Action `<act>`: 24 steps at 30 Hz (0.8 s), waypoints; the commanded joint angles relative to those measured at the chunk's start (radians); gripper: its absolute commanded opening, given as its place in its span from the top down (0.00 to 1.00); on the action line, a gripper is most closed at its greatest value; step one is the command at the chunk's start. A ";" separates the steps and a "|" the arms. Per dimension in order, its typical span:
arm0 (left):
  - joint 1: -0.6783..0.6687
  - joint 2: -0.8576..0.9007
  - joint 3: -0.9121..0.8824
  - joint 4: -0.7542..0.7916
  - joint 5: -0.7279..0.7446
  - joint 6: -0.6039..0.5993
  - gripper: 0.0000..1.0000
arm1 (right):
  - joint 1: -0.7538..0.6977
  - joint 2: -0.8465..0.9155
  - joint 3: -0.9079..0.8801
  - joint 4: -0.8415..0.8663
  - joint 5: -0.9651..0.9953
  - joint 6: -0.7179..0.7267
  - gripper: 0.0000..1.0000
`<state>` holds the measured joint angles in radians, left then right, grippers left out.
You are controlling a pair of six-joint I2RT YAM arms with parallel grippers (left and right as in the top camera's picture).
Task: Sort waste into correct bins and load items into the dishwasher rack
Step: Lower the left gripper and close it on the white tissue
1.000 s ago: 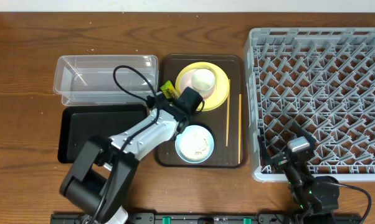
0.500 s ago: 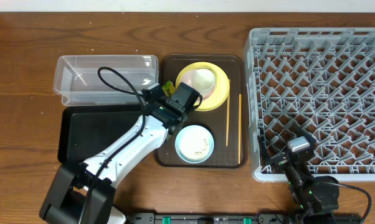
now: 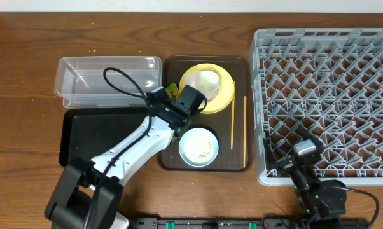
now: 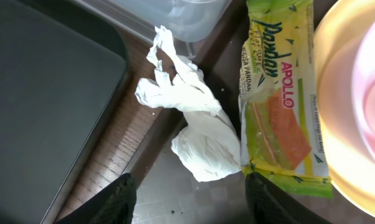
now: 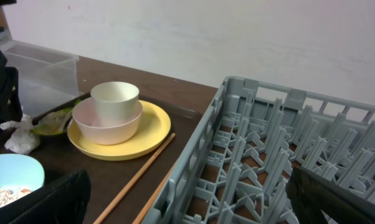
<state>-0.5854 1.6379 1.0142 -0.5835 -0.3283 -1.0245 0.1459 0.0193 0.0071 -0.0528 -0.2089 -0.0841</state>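
Two wide-apart fingers of left tool near crumpled tissue

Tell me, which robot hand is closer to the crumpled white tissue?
Left. The left gripper hangs close over the crumpled white tissue, fingers apart. The right gripper sits far off, by the front edge of the big grey plastic rack.

The tissue lies beside the wrapper, left of the plate.

Wooden table bears clear tub, black tray, brown tray, grey rack.
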 commanded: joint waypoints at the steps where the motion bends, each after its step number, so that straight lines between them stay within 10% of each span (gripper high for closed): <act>1: 0.002 0.024 0.007 0.000 -0.025 -0.002 0.41 | -0.001 -0.003 -0.002 -0.003 -0.002 0.001 0.01; 24: -0.001 0.129 0.003 0.092 0.006 -0.006 0.47 | -0.001 -0.003 -0.002 -0.003 -0.002 0.001 0.01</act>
<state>-0.5854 1.7599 1.0142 -0.4896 -0.3183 -1.0248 0.1459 0.0193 0.0071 -0.0528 -0.2089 -0.0841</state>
